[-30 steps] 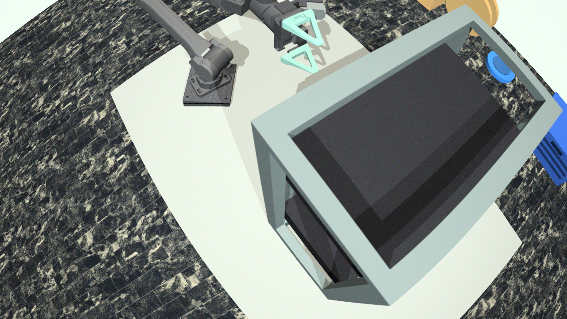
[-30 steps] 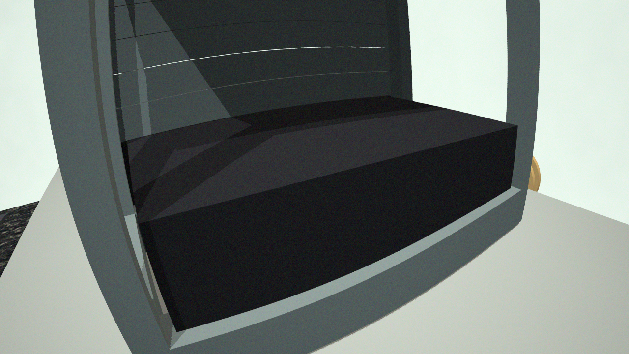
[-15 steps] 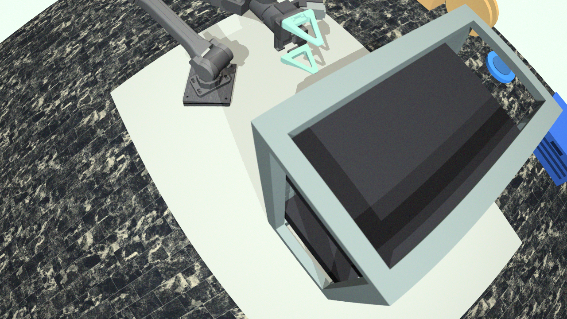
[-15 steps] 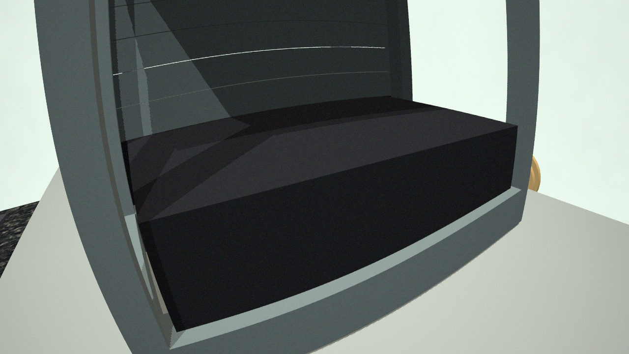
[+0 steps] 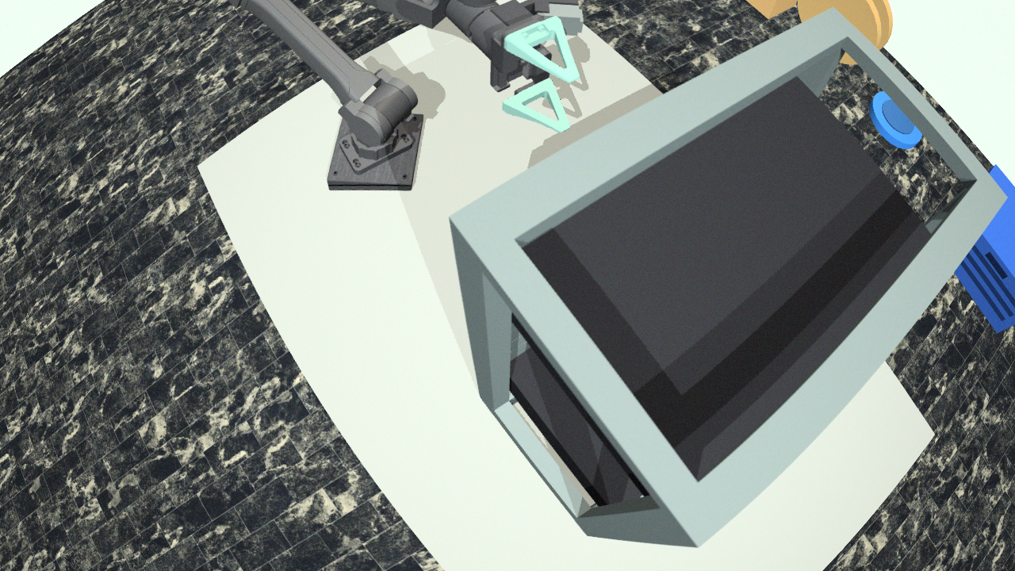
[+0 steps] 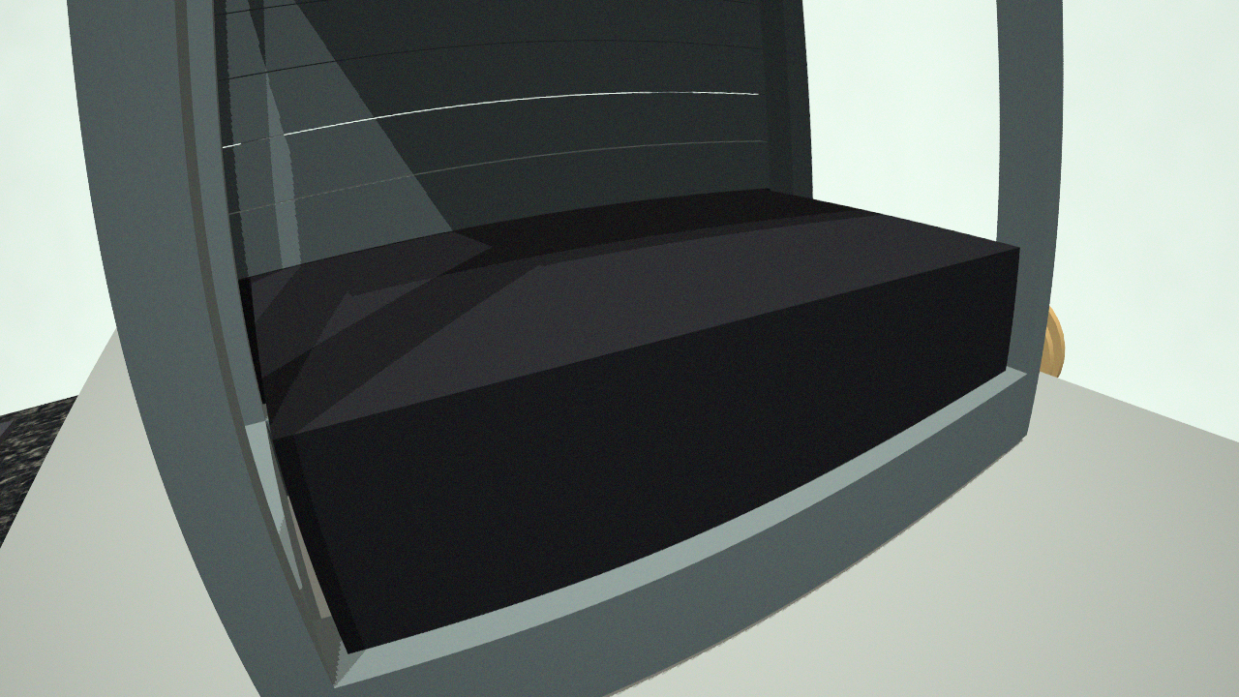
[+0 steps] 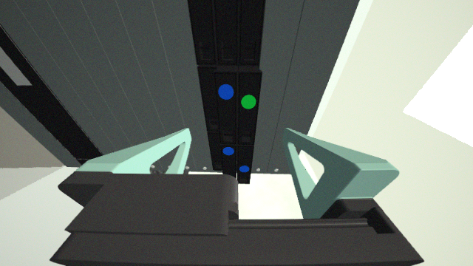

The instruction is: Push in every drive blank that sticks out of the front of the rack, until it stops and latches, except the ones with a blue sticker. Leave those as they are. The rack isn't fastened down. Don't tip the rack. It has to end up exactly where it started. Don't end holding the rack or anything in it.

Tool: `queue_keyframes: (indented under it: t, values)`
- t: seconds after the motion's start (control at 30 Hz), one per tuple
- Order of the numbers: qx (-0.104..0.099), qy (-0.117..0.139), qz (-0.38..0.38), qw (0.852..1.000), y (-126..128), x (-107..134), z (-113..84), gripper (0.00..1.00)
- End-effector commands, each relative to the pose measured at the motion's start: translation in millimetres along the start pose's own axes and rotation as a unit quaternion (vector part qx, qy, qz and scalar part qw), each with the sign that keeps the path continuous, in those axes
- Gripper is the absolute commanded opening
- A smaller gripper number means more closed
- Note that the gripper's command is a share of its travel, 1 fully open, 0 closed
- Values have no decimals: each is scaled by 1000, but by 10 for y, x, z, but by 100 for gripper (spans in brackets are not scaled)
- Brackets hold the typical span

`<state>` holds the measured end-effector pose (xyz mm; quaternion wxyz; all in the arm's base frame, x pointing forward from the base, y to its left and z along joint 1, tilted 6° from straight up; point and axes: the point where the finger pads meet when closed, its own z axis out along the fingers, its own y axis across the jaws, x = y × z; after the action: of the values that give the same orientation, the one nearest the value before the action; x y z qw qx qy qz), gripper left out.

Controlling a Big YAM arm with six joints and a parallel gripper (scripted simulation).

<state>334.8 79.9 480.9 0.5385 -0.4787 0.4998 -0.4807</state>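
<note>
The grey rack (image 5: 710,284) stands on the pale table, and its front faces my arm. In the wrist view its front (image 7: 229,74) shows a narrow strip of black drive blanks. One blank bears a green sticker (image 7: 248,102). Three blanks bear blue stickers, one beside the green (image 7: 225,91) and two lower down (image 7: 228,151) (image 7: 244,168). The two lowest blue-stickered blanks seem to stick out. My gripper (image 7: 236,133) is open and empty, a short way in front of the rack; it also shows in the top view (image 5: 542,70). The exterior view shows only the rack's back (image 6: 606,389).
My arm's base plate (image 5: 373,152) is bolted to the table left of the gripper. A blue knob (image 5: 895,120), a blue block (image 5: 990,255) and a tan disc (image 5: 844,17) lie beyond the rack's far side.
</note>
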Motion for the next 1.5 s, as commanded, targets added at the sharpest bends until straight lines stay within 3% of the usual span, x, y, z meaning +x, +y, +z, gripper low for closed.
queue_keyframes:
  t: [0.0,0.17,0.43,0.5,0.53,1.03,1.47]
  values:
    - [47,-3,14,999,-572,-24,-19,100]
    - [39,1,11,999,-534,35,-36,100]
    - [43,0,17,999,-562,304,-265,100]
    - [13,3,9,1000,-188,399,-243,100]
    - [10,3,9,1000,-154,446,-264,100]
    - [11,3,10,1000,-156,886,-533,100]
    - [12,-1,9,1000,-163,933,-569,100]
